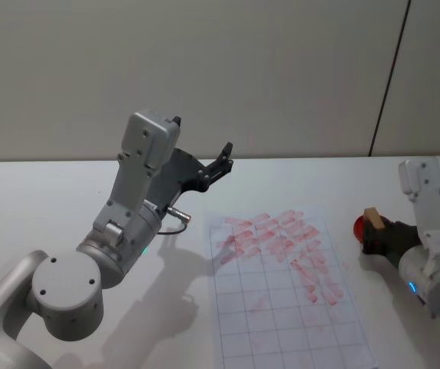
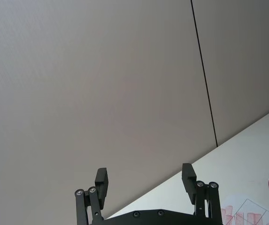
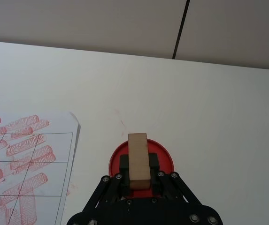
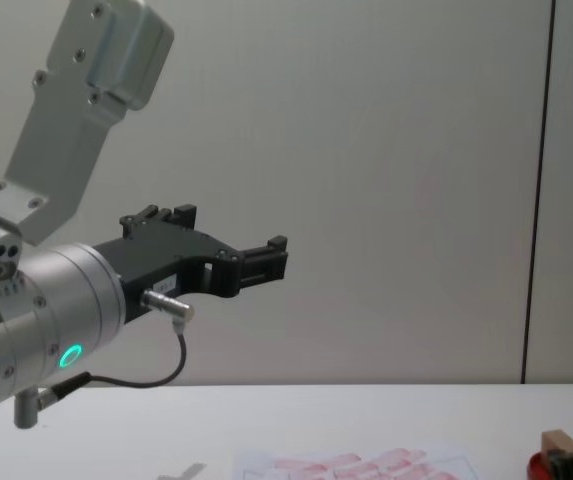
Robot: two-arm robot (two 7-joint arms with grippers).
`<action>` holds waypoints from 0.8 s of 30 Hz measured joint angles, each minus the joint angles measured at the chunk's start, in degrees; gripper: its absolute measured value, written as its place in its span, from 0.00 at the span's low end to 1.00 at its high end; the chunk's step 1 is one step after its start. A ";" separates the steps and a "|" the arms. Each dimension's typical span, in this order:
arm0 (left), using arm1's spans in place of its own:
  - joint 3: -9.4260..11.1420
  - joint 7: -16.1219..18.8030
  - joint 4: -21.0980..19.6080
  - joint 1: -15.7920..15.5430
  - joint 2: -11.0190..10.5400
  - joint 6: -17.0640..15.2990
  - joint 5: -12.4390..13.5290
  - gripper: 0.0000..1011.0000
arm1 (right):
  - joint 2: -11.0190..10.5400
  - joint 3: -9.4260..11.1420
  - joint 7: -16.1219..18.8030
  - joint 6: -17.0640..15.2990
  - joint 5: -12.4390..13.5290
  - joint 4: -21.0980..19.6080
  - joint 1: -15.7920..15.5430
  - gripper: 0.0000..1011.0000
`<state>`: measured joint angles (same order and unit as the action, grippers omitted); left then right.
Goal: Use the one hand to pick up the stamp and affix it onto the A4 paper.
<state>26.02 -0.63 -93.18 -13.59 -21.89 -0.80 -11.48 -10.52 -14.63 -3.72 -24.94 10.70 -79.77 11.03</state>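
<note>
At the table's right side, my right gripper (image 1: 375, 233) (image 3: 139, 165) is shut on the stamp (image 1: 372, 217) (image 3: 139, 157), a light-brown wooden block held upright. The stamp stands over a red round pad (image 1: 358, 227) (image 3: 165, 157); whether it touches the pad I cannot tell. To the left of the pad, the A4 paper (image 1: 281, 307) (image 3: 28, 154) lies flat on the table, its far half covered in pink-red prints. My left gripper (image 1: 221, 160) (image 2: 144, 180) (image 4: 266, 258) hangs open and empty in the air, left of the paper's far edge.
The left arm's big silver elbow (image 1: 66, 296) stands over the table's near left. A grey cable with a silver plug (image 4: 166, 305) loops from the left wrist. The white table (image 1: 43, 200) ends at a grey wall behind.
</note>
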 joint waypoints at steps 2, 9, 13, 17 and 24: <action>0.00 0.00 0.00 0.00 0.00 0.00 0.00 0.99 | 0.15 0.05 -0.01 -0.37 0.15 0.39 0.19 0.22; 0.00 0.00 0.00 0.00 0.00 0.00 0.00 0.99 | 0.68 0.26 0.09 -1.13 0.72 1.91 0.92 0.22; 0.00 0.00 0.00 0.00 0.00 0.00 0.00 0.99 | 0.86 0.31 0.13 -1.17 0.84 2.36 1.12 0.22; 0.00 0.00 0.00 0.00 0.00 0.00 0.00 0.99 | 0.95 0.37 0.25 -1.17 0.83 2.47 1.16 0.22; 0.00 0.00 0.00 0.00 0.00 0.00 0.00 0.99 | 0.78 0.49 0.46 -0.59 0.24 1.16 0.71 0.22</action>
<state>26.02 -0.62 -93.18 -13.59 -21.89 -0.80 -11.48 -9.74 -14.14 -3.26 -25.53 10.94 -78.62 11.75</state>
